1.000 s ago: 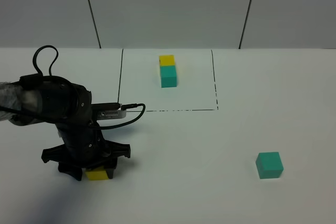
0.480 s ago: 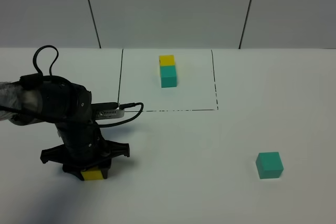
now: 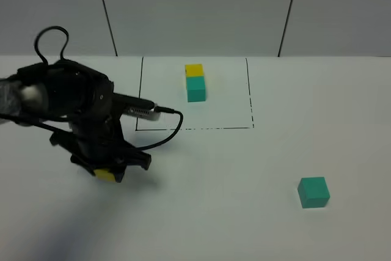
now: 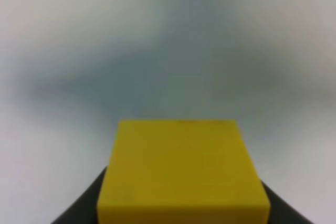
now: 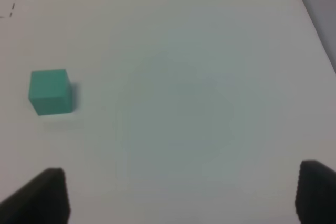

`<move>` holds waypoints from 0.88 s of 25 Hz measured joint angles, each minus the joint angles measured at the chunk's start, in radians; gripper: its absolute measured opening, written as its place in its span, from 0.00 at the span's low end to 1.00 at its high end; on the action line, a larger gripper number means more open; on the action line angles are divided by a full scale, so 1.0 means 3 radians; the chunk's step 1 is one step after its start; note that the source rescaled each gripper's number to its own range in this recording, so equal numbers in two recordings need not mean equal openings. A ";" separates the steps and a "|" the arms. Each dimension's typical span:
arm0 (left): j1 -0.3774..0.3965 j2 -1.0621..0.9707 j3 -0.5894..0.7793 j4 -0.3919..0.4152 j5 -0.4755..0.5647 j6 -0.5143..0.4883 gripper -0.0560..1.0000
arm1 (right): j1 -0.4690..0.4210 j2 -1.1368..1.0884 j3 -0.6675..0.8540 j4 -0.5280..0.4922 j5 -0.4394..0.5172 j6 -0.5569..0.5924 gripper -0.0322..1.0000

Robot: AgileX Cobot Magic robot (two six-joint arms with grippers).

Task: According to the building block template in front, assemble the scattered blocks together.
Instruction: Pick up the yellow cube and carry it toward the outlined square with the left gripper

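My left gripper (image 3: 105,174) is shut on the yellow cube (image 3: 104,175) and holds it just above the table at the left. The left wrist view shows that yellow cube (image 4: 181,171) filling the space between the dark fingers of the left gripper (image 4: 181,205). The teal cube (image 3: 313,191) lies alone at the front right. In the right wrist view my right gripper (image 5: 178,195) is open and empty, well short of the teal cube (image 5: 50,91). The template (image 3: 195,82), a yellow cube joined to a teal one, sits at the back inside a black-lined rectangle (image 3: 140,90).
A black cable (image 3: 165,128) loops from the left arm over the rectangle's front left corner. Grey wall panels (image 3: 195,10) stand behind the white table (image 3: 244,163). The table's right edge (image 5: 315,19) shows in the right wrist view.
The left gripper closed on the yellow cube, raised it off the table, and moved a little toward the back. The teal cube and the template stayed put.
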 joint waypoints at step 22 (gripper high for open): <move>-0.0376 0.0209 -0.1828 -0.0101 0.1157 0.2940 0.05 | 0.0000 0.0000 0.0000 0.0000 0.0000 0.0000 0.75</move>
